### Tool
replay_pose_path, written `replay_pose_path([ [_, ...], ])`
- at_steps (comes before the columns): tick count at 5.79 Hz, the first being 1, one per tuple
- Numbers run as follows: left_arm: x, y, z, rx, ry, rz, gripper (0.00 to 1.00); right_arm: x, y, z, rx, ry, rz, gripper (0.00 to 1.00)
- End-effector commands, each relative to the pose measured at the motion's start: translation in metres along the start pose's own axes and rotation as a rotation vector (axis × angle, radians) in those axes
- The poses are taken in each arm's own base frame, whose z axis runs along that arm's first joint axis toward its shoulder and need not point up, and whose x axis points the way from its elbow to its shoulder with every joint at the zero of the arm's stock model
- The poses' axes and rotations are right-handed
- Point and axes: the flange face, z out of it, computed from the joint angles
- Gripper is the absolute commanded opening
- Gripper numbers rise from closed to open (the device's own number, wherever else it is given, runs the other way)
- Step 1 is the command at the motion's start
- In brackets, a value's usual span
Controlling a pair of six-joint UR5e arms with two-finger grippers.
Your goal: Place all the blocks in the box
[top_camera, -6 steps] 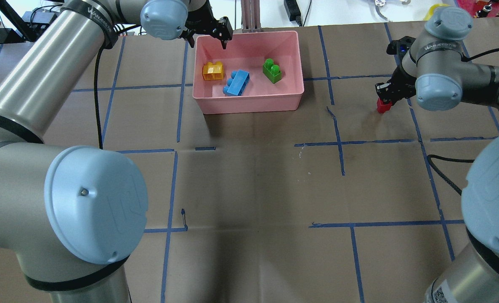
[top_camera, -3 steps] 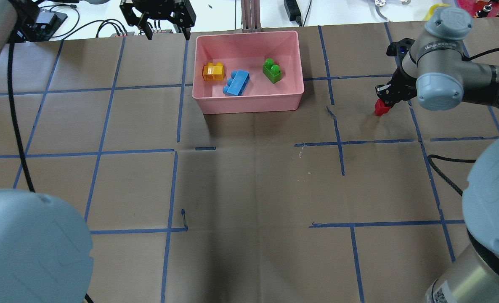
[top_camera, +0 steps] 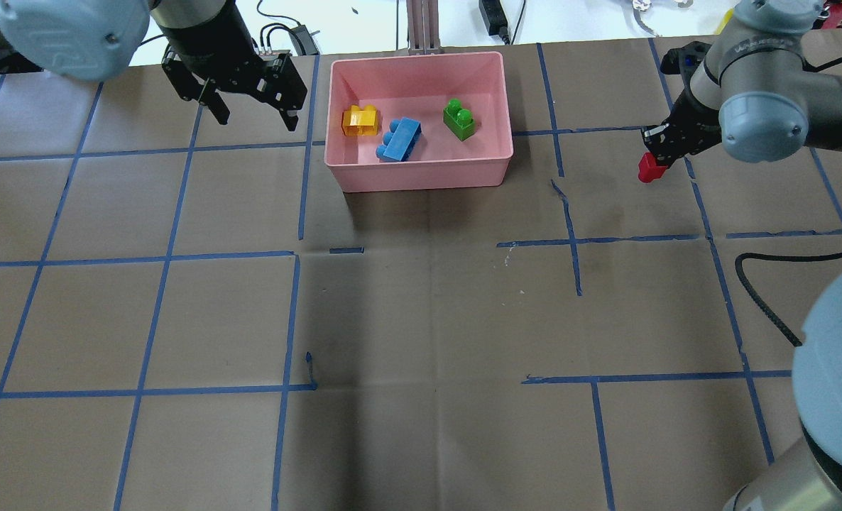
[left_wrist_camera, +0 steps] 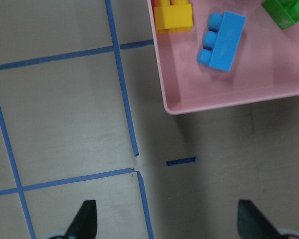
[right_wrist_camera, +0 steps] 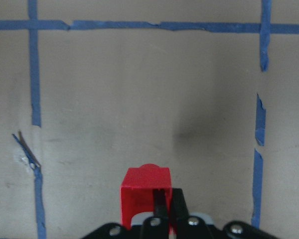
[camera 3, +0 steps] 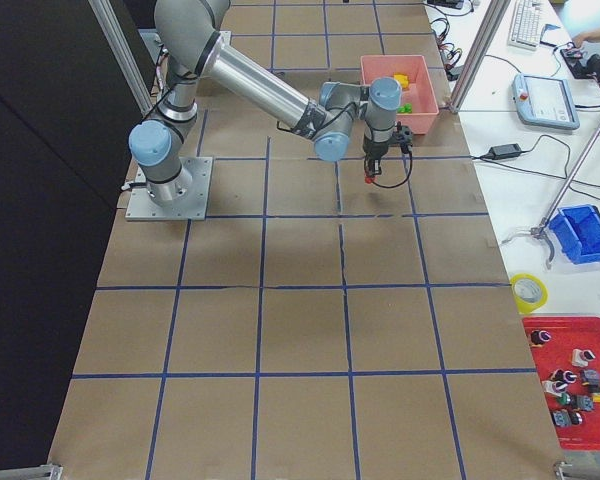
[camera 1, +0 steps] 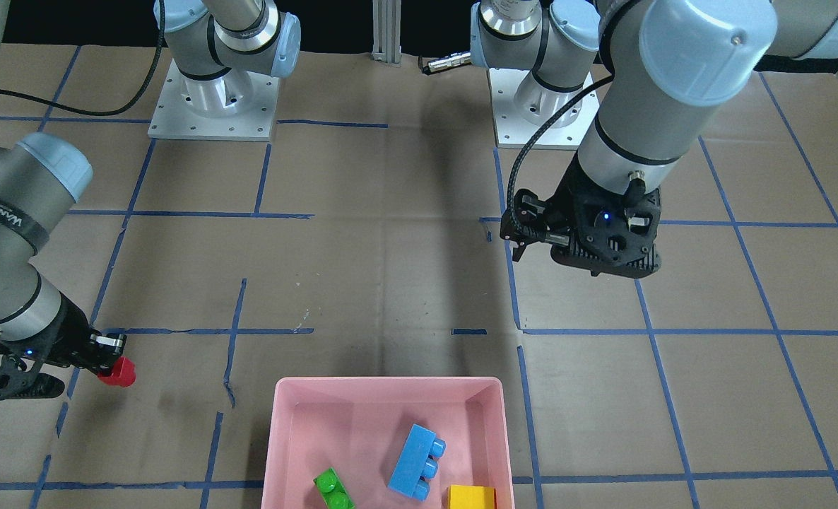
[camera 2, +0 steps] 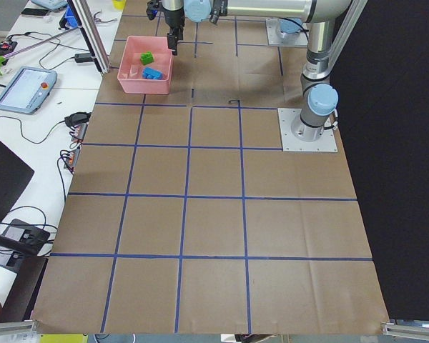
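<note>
The pink box (top_camera: 421,170) stands at the table's far middle and holds the yellow brick (top_camera: 359,121), the blue brick (top_camera: 398,140) and the green brick (top_camera: 458,119). My left gripper (top_camera: 254,117) is open and empty, hanging to the left of the box; its wrist view shows the box wall (left_wrist_camera: 229,99) and both fingertips (left_wrist_camera: 84,221) apart. My right gripper (top_camera: 657,162) is shut on the small red brick (top_camera: 647,172) and holds it just above the paper, well to the right of the box. The red brick also shows in the right wrist view (right_wrist_camera: 142,189) and the front view (camera 1: 117,372).
Brown paper with blue tape grid lines covers the table (top_camera: 428,319). An aluminium post (top_camera: 422,28) stands just behind the box. Cables and a power brick (top_camera: 493,14) lie past the far edge. The right arm's black cable (top_camera: 762,284) hangs above the paper.
My left arm has swung away from the box's far left corner and now hangs to the left of the box. My right gripper has risen slightly with the red brick.
</note>
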Motion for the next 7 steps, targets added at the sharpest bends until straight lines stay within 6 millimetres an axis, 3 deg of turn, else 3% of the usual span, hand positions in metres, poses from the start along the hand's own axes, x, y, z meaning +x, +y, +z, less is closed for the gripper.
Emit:
replay_pose_path([
  [1, -0.016, 0.045, -0.010, 0.037, -0.015, 0.019, 0.99, -0.038, -0.029, -0.057, 0.088, -0.176, 0.020, 0.00],
  [2, -0.034, 0.045, -0.019, 0.047, -0.021, -0.002, 0.99, -0.083, -0.047, -0.088, 0.139, -0.291, 0.095, 0.01],
  [4, -0.042, 0.058, -0.023, 0.034, -0.078, -0.010, 0.99, -0.194, -0.083, -0.111, 0.176, -0.475, 0.204, 0.01],
  [5, -0.037, 0.060, -0.026, 0.038, -0.069, -0.022, 0.99, -0.243, -0.111, -0.096, 0.205, -0.517, 0.251, 0.02],
  [6, -0.035, 0.063, -0.030, 0.043, -0.065, -0.026, 0.99, -0.267, -0.123, -0.070, 0.215, -0.516, 0.224, 0.04],
  [7, -0.035, 0.060, -0.028, 0.039, -0.061, -0.035, 0.99, -0.272, -0.121, -0.061, 0.203, -0.514, 0.217, 0.22],
])
